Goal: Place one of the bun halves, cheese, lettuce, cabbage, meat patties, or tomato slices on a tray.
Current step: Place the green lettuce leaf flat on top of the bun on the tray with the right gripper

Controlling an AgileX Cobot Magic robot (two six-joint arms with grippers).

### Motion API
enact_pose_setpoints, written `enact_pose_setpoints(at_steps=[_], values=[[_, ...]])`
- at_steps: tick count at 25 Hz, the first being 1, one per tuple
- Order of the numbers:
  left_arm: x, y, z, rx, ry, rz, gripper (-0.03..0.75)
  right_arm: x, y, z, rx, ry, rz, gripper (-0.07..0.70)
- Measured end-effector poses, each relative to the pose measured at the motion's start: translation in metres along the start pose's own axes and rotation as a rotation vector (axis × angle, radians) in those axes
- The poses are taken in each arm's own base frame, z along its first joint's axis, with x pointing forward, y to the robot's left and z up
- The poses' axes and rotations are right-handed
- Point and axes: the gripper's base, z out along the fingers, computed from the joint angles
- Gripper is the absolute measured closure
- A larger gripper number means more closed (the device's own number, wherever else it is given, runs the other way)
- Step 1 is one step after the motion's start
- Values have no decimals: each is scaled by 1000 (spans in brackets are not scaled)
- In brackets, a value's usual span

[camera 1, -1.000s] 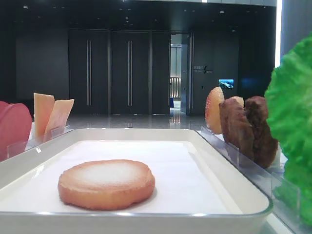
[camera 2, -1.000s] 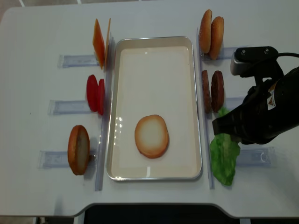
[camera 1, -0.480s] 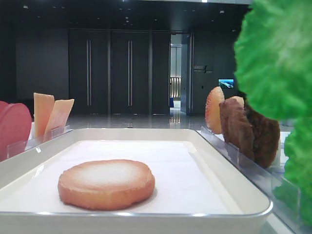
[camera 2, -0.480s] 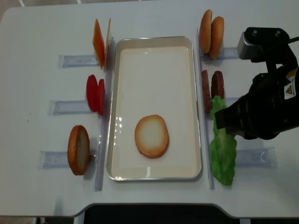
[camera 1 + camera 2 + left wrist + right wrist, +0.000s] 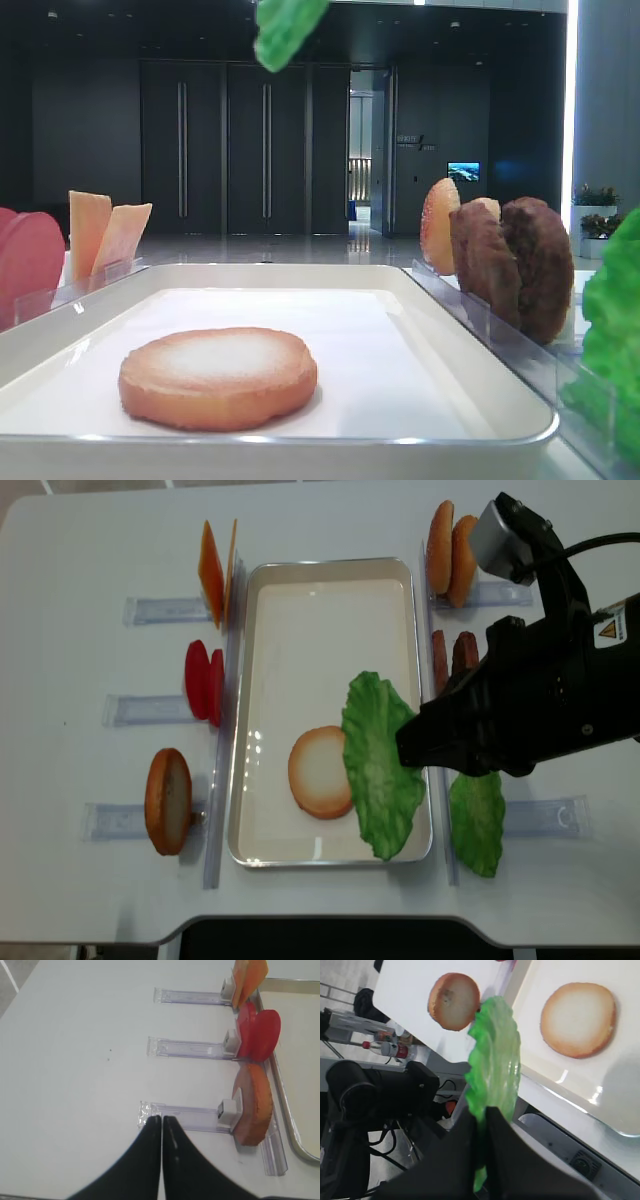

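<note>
My right gripper (image 5: 482, 1110) is shut on the edge of a bright green ruffled lettuce (image 5: 380, 765) leaf, which hangs in the air over the right half of the white tray (image 5: 330, 565). The leaf (image 5: 495, 1055) partly overlaps a bun half (image 5: 318, 772) lying flat in the tray. In the high exterior view only the leaf's tip (image 5: 285, 30) shows at the top. My left gripper (image 5: 162, 1119) is shut and empty, above the table beside a clear holder. No cabbage shows apart from the green leaves.
A second lettuce leaf (image 5: 478, 822) stands right of the tray. Meat patties (image 5: 455, 652) and two bun halves (image 5: 452, 545) stand further back on the right. On the left stand cheese (image 5: 215, 572), tomato slices (image 5: 205, 680) and a bun half (image 5: 168, 800) in clear holders.
My right gripper has lifted one lettuce leaf out of the right-hand holder and carried it left, from beside the tray to over it. The left arm has not moved.
</note>
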Motion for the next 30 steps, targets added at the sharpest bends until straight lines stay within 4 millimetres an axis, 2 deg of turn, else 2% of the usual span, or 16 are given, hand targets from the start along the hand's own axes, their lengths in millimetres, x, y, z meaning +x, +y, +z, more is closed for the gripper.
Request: enact_pose_setpoints(at_steps=[15,20,30], values=[[0,0,0,0,0,0,716,-19,-4,44,-196,44,-44,615],[0,0,0,0,0,0,716,-18,-3,67,-233,78,-83,615],[0,0,0,0,0,0,716,-30,-26,114,-277,63,-92,615]])
